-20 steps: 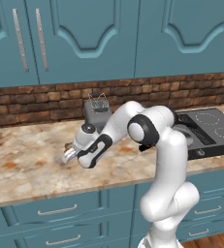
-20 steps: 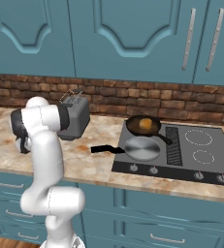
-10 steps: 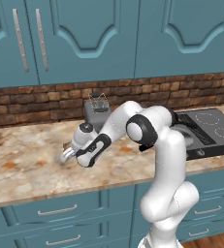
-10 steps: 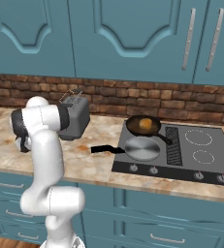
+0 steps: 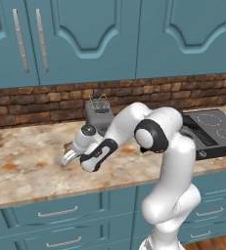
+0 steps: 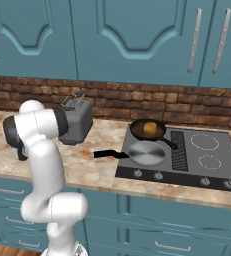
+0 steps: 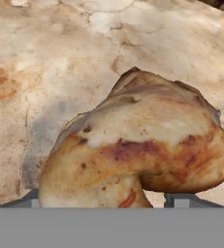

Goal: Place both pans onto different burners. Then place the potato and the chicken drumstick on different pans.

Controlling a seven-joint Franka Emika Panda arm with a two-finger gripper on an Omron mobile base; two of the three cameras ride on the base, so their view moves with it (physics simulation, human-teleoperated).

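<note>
**Chicken drumstick between the jaws on the counter, both pans on the cooktop**

The chicken drumstick [image 7: 137, 145] lies on the speckled stone counter [image 5: 26, 166], towards its left part and well apart from the cooktop [image 6: 187, 160]. In the hand view we see it sitting right between the two finger tips [image 7: 181, 199], which stand wide on either side of it; we cannot tell whether they are pressing on it yet. In the left base view the gripper [image 5: 69, 157] reaches down to the counter surface in front of the toaster [image 5: 99, 114], with the drumstick showing just a little beside it.

On the cooktop at the right end of the counter, we see both pans on the left-hand burners. The shallow silver pan [image 6: 146, 153] sits on the near burner, its black handle pointing left over the cooktop's edge onto the counter. The deeper dark pan [image 6: 148, 129] sits on the far burner just behind it, and the potato [image 6: 150, 128] rests inside it. The two burners [image 6: 207, 150] right of the ribbed vent [image 6: 177, 150] show as bare white rings.
</note>
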